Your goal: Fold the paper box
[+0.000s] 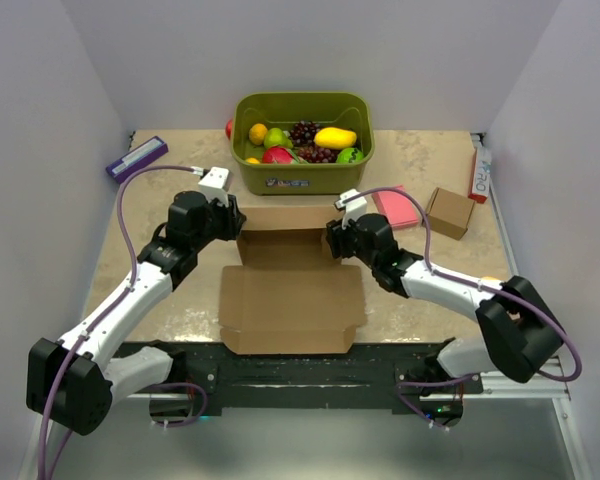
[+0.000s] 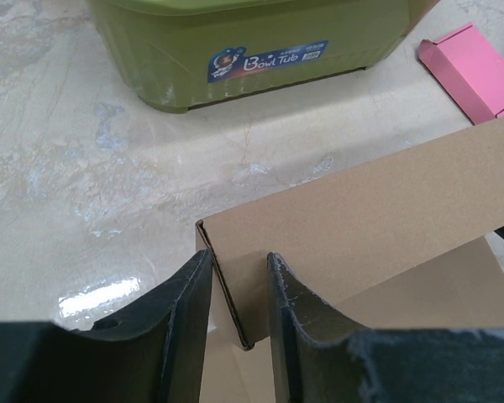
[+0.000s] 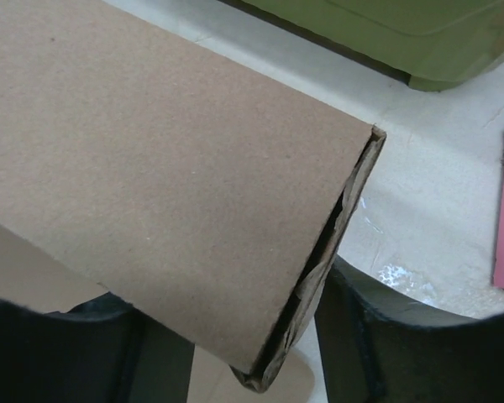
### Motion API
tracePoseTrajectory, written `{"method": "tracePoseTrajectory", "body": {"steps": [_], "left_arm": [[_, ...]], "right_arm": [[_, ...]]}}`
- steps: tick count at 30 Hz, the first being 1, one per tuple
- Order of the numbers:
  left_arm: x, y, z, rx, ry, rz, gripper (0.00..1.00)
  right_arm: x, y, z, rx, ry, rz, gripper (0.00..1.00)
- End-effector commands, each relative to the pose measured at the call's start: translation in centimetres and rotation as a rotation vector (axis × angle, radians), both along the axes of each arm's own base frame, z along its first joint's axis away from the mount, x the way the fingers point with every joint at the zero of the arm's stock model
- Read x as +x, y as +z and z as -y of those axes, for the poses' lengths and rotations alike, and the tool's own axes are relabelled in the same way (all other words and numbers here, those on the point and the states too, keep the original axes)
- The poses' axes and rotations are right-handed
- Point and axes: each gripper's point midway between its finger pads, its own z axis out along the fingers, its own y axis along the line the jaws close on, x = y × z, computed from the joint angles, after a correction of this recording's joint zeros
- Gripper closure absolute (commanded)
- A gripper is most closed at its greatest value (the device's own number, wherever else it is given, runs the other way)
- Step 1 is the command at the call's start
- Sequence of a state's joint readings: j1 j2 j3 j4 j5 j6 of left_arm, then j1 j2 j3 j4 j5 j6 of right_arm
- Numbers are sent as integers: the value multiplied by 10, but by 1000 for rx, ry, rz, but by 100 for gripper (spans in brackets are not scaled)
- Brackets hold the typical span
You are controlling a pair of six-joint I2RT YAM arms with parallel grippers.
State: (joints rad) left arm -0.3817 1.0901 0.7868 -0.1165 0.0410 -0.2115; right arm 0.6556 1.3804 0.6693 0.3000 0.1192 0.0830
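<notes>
Paper box (image 1: 292, 290) lies on the table (image 1: 195, 305) just in front of the green tub (image 1: 300, 180), on the side toward the arm bases. It is open. The flat base panel is nearest the bases, and the back wall stands raised on the tub side, close to the tub wall without touching it.

Left gripper (image 1: 232, 222) is at the box's back-left corner, in front of the tub's left end. In the left wrist view (image 2: 238, 260) the jaws are narrowly parted and straddle the end edge of the raised wall (image 2: 361, 210). I cannot tell whether they pinch it.

Right gripper (image 1: 338, 238) is at the back-right corner, in front of the tub's right end. In the right wrist view (image 3: 227, 285) the jaws are spread wide with the wall's end (image 3: 151, 168) between them. One finger (image 3: 361, 327) sits against the crumpled open end. The other is half hidden behind the panel, so the grip cannot be told.

Tub holds mixed fruit. Pink block (image 1: 400, 208) lies in front and to the right of the tub, and the small cardboard box (image 1: 449, 212) is further right.
</notes>
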Motion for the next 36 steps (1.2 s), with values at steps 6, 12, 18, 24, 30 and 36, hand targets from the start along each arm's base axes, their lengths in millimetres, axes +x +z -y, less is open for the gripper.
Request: {"method": "tracePoseTrajectory", "body": {"steps": [6,12,18,24,30,36], "left_arm": [[-17,-31,1,56,-65,-99,67],[-19,-29,6,36,-91,-95,68],[-20,-28,8,27,-94,-91,69],[-20,-25,9,19,-102,-86,69],[-20,-23,11,6,-109,-78,69],[-13,9,10,-43,-86,19,62]], "right_arm": [[14,15,-1,78,-126,54,57],[23,7,4,66,-233,44,59],[27,3,13,26,-342,49,79],[26,-1,18,0,-363,50,88],[25,-3,22,-58,-381,53,100],[23,-5,18,-72,-360,52,100]]}}
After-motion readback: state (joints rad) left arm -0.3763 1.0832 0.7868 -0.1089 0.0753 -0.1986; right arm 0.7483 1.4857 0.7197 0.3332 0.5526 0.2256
